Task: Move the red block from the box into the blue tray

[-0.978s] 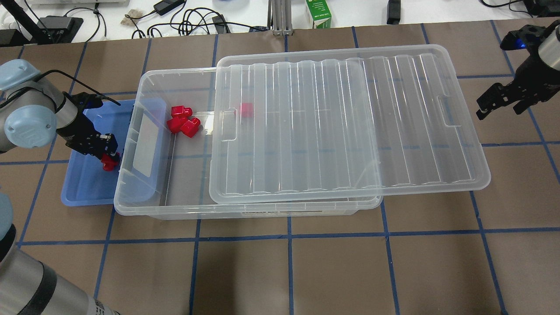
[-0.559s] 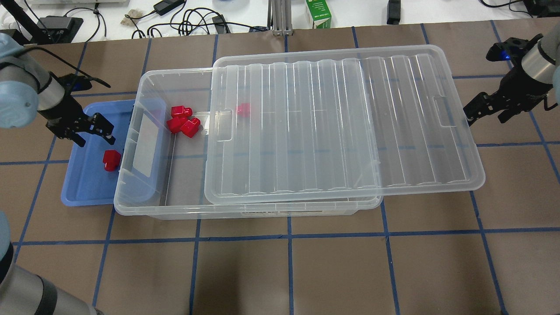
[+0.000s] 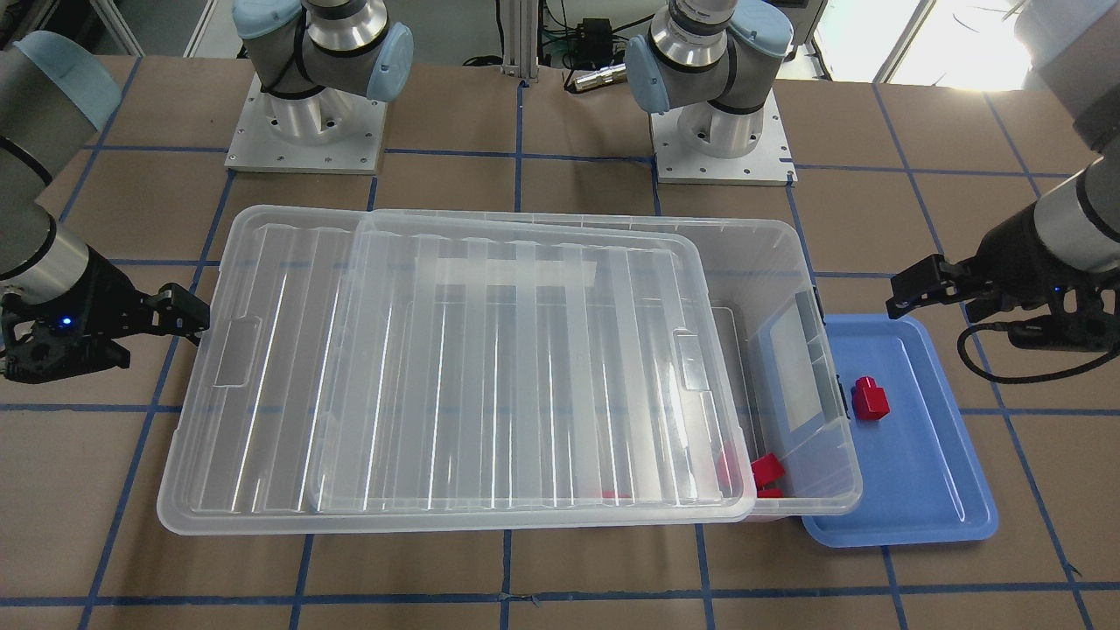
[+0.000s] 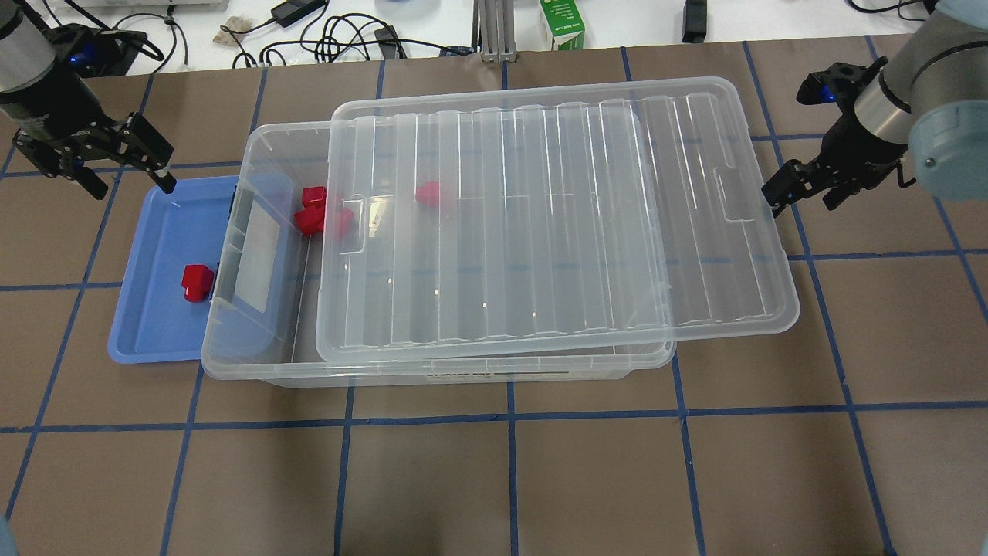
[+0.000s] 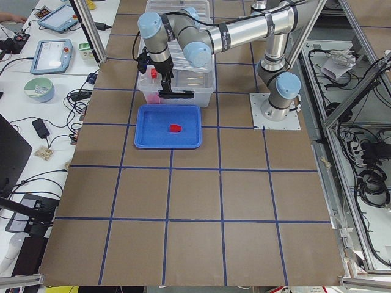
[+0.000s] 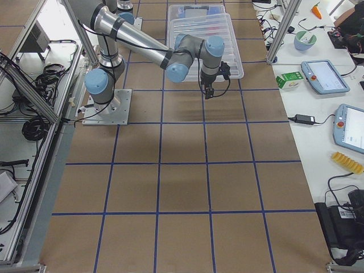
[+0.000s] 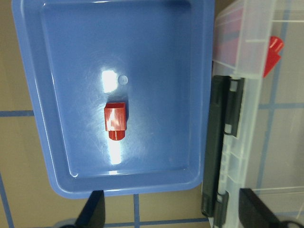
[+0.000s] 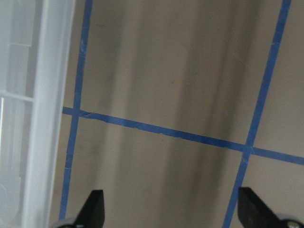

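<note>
Left arm: reaches in from the left side of the overhead view, wrist pointing down. The left gripper [image 4: 130, 184] hangs above the far corner of the blue tray [image 4: 139, 351], its fingers spread apart and holding nothing. In its wrist view the tray lies beyond the two fingertips, mostly to the left.

Right arm: extended past the right end of the box [image 4: 239, 363], tool pointing down. The right gripper [image 4: 799, 199] is spread wide and empty, just beside the right edge of the lid [image 4: 556, 224]. Whether it touches that edge cannot be told. Its wrist view shows taped table surface [image 8: 166, 71] between the fingertips, with the lid rim along the left side.

Red block [image 4: 197, 282]: lies on its side on the tray floor, stud toward the robot's side, close to the box's grey end latch [image 7: 223, 142].

Edges and room:
- The lid sits askew, overhanging the box's right end and far side.
- The left end of the box is uncovered.
- The other red blocks [image 4: 312, 212] sit at that opening, partly under the lid edge.
- The box rim overlaps the tray's inner edge.
- A broad stretch of tray floor lies between the block and the outer rim.
</note>
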`<act>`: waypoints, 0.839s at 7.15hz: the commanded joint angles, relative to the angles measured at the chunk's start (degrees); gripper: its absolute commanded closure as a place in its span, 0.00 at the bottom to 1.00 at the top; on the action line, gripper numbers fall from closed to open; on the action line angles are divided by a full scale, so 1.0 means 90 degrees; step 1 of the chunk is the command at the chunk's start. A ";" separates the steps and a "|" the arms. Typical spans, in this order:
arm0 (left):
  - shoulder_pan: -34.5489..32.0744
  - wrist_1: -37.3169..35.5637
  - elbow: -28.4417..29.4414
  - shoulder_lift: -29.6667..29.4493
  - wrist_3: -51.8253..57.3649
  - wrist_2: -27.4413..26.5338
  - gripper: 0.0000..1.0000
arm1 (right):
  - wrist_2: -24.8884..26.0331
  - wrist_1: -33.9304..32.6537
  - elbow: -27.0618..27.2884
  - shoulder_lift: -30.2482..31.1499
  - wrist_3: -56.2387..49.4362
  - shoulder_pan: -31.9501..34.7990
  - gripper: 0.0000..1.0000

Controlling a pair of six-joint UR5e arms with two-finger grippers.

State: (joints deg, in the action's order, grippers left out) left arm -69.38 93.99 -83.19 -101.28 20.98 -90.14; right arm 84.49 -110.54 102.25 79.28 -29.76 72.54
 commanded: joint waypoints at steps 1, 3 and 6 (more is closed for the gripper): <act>-0.0055 0.0172 0.0054 0.0257 -0.0026 -0.0062 0.00 | -0.0003 -0.0226 -0.0004 -0.0001 0.0317 0.0503 0.00; -0.1132 0.0114 0.0054 0.0520 -0.0453 -0.0839 0.00 | 0.0007 -0.0382 -0.0033 -0.0010 0.0669 0.0884 0.00; -0.1665 0.0143 0.0044 0.0707 -0.0776 -0.1321 0.00 | -0.0003 -0.0432 -0.0033 -0.0010 0.0778 0.0993 0.00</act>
State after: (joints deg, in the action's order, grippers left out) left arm -82.52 95.22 -82.95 -95.36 15.67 -100.25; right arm 84.47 -114.05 101.96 79.22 -23.11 81.02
